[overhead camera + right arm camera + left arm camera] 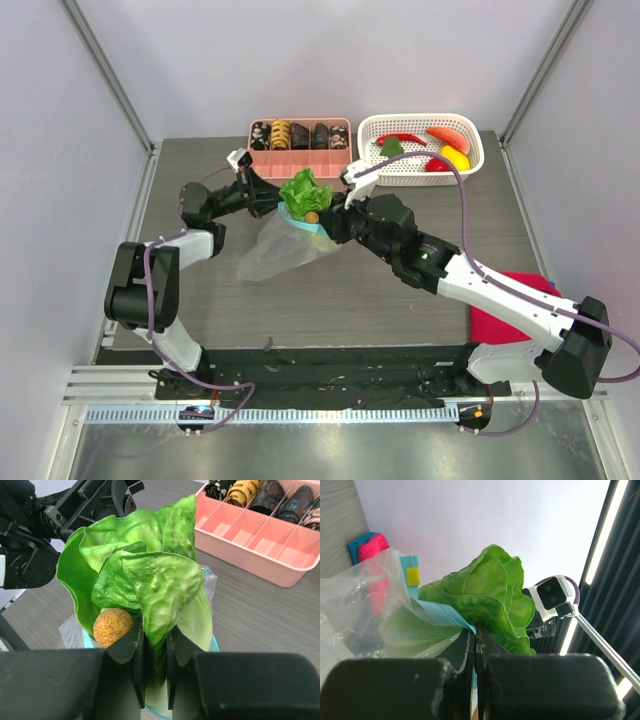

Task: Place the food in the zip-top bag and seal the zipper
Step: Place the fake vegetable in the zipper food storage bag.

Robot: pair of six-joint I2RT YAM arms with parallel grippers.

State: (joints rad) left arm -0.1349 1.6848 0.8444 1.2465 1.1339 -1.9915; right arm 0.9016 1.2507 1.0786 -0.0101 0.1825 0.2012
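So, lettuce (145,575): partly in the zip-top bag (275,250), which is held up over the middle of the surface (330,300).
Right tool (152,630): closed tight on the lettuce.
Left tool (475,630): closed, pinching the blue zipper (440,612) edge.
Basket (418,180), far right: chili (402,139) and tomato (437,166) wait there.
Left to do: more food, then zip shut.

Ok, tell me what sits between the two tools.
In the top view, the lettuce pokes out of the mouth of the zip-top bag, between the left tool and the right tool; no bare stretch.
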